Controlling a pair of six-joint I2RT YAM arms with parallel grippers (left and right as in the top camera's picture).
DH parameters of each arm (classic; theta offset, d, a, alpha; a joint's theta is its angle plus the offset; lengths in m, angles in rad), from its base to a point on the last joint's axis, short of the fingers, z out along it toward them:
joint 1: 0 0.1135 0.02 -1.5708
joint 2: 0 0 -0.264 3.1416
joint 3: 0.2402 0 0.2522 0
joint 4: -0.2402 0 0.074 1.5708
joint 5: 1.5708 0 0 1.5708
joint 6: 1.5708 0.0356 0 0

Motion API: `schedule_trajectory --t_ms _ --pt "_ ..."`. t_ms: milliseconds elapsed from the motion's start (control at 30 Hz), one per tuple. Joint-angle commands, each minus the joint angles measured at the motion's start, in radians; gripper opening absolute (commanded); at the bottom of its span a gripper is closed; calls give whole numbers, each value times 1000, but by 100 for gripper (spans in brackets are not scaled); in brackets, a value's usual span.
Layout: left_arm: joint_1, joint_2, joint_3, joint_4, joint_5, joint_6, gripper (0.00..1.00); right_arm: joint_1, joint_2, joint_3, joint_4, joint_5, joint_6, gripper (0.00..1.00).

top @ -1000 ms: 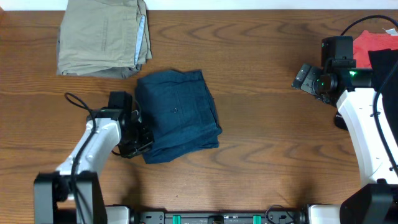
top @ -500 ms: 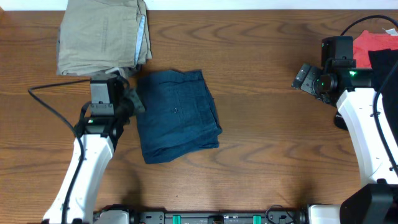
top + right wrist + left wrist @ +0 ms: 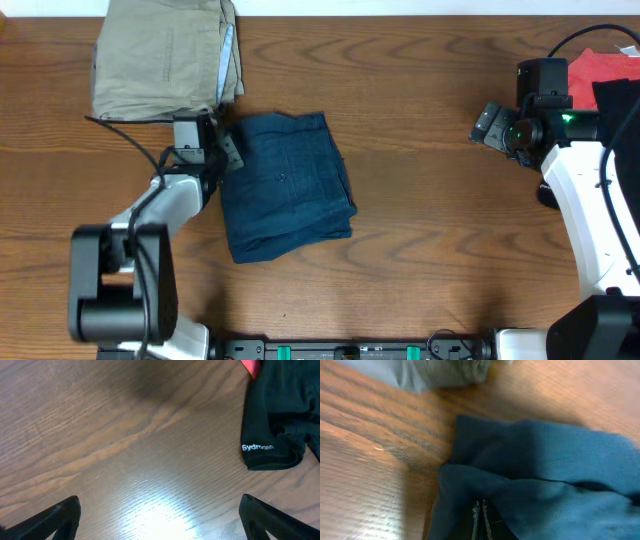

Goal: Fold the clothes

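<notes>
Brown wood with a long, wavy grain is seen all over the surface [image 3: 430, 260], and a glossy glare is thrown on it in the right wrist view. Left of centre, the shorts [image 3: 285, 185] are laid as a folded, roughly rectangular bundle of dark navy, denim-like cloth. Its long axis is run from near to far, with the far end leaned slightly to the left. Stacked fold edges are shown along its right side, and a small round stud is seen near the middle. Which end carries the waistband cannot be told.

The left gripper [image 3: 226, 150] is set at the bundle's far left corner. Its state is hard to read from overhead. In the left wrist view the fingers [image 3: 481, 519] are seen pressed together without a gap, just over soft, rumpled blue folds, and no cloth is seen between them.

The right gripper [image 3: 488, 124] is held well apart from the shorts, over bare wood on the right. Its jaws are spread wide and nothing is gripped.

Farther off, a matte black garment [image 3: 277, 415] is shown with small white lettering that can be made out only in the right wrist view, and a red garment [image 3: 598, 66] is tucked beside it. At the far left a folded khaki garment [image 3: 160, 60] with a pale blue edge is laid near the shorts, with bare wood between them.
</notes>
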Motion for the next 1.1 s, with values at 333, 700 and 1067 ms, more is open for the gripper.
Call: schedule_trajectory --t_ms 333,700,1067 --pt "1 -63 26 -30 -26 0 6 2 -1 2 0 3 7 99" --pt "1 -457 29 -448 -27 7 66 2 -1 2 0 4 7 99" --pt "103 -319 16 -583 109 93 98 2 -1 2 0 4 7 99"
